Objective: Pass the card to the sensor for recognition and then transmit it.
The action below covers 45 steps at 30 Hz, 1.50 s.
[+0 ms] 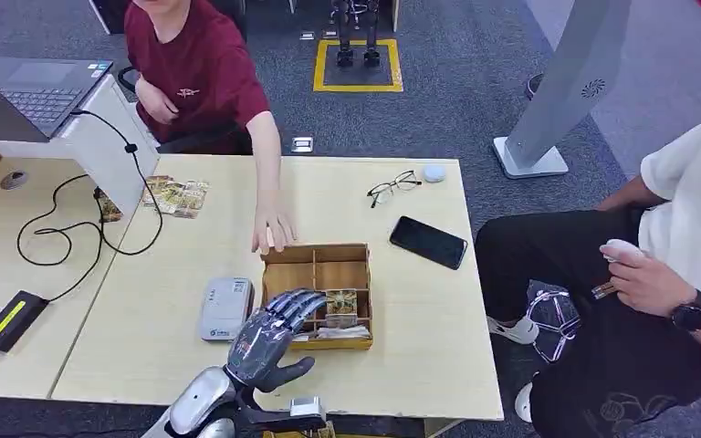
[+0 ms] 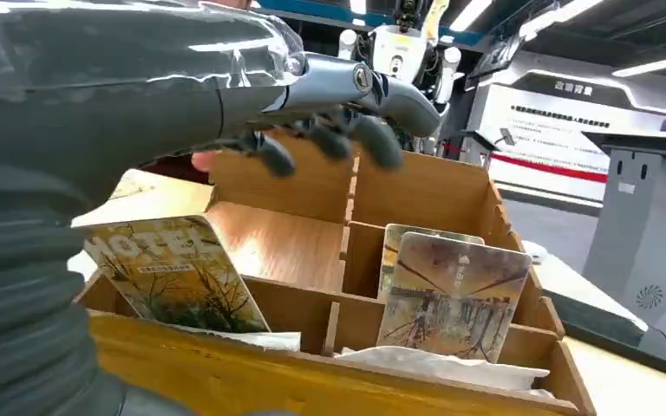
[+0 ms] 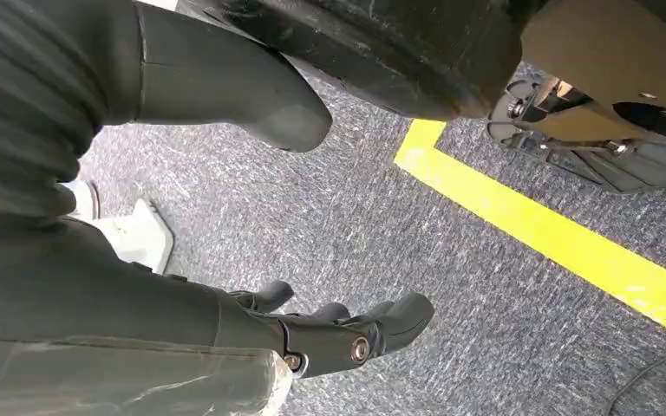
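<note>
Hovering fingers [image 2: 329,139] above boxed card [image 2: 453,295]

The left hand [image 2: 312,104] reached out above a wooden divided box [image 2: 251,373], its dark fingers [image 2: 373,143] spread and curled downward over the far compartments, holding nothing. In a near compartment a card printed "HOTEL" [image 2: 178,273] leaned tilted against the wall. In the neighbouring compartment stood two more cards, the front card [image 2: 455,295] showing a brownish scene and the one behind it [image 2: 399,243] partly covered. White paper [image 2: 434,368] lay along the front row. A black phone [image 2: 616,334] lay on the tabletop [image 2: 633,390] beside the box. A white robot [image 2: 403,52] stood in the background.
</note>
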Each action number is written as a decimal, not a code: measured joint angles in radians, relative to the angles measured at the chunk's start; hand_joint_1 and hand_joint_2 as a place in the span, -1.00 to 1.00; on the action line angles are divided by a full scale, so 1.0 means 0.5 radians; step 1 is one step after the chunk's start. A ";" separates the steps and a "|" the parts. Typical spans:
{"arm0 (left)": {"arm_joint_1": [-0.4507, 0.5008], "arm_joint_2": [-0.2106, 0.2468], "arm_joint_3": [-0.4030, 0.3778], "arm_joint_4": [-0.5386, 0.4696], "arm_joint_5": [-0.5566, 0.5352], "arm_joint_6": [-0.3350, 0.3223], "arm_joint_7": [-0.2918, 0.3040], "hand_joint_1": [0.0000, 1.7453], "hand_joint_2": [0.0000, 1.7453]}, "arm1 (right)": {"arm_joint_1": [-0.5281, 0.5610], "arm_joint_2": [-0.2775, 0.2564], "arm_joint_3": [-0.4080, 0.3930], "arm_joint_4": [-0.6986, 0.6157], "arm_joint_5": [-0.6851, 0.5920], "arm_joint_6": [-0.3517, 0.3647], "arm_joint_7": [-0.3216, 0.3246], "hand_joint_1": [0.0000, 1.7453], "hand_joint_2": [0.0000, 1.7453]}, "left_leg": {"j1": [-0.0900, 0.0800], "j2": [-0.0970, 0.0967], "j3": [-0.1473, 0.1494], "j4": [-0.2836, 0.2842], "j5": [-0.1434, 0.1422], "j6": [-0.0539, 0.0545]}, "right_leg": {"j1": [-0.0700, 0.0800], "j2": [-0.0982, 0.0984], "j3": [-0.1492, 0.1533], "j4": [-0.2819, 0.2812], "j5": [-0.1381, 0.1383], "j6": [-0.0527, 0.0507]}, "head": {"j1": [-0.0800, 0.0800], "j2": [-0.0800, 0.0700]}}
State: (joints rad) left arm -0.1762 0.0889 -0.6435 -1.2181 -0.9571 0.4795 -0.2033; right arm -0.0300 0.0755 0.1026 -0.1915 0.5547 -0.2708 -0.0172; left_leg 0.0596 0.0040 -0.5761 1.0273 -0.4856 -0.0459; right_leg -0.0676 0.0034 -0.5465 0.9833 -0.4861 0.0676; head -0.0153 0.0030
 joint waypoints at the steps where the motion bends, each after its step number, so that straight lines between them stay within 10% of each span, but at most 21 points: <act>1: 0.000 0.000 0.000 0.000 0.001 0.000 0.000 -1.00 1.00 | 0.000 0.000 0.000 0.000 0.000 0.000 0.000 -1.00 1.00 | 0.000 0.000 0.000 0.000 0.000 0.000 | 0.000 0.000 0.000 0.000 0.000 0.000 | 0.001 0.000; 34: -0.073 0.040 0.081 0.066 -0.089 0.054 0.116 -1.00 1.00 | -0.001 0.005 -0.001 -0.003 0.056 0.002 0.010 -1.00 1.00 | 0.000 0.000 0.000 0.000 0.001 0.000 | 0.000 0.000 0.000 0.000 0.000 0.000 | 0.001 0.000; 45: -0.069 0.043 0.088 0.054 0.043 0.024 -0.010 -1.00 1.00 | 0.000 0.005 -0.005 -0.003 0.056 0.003 0.002 -1.00 1.00 | 0.000 0.000 0.000 0.000 0.001 0.000 | 0.000 0.000 0.000 0.000 0.000 0.000 | 0.001 0.000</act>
State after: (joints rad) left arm -0.2105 0.1106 -0.5997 -1.1909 -0.9358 0.4913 -0.2082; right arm -0.0299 0.0782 0.1004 -0.1930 0.5829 -0.2693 -0.0160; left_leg 0.0596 0.0039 -0.5762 1.0273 -0.4853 -0.0460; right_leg -0.0676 0.0034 -0.5463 0.9834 -0.4860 0.0676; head -0.0149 0.0031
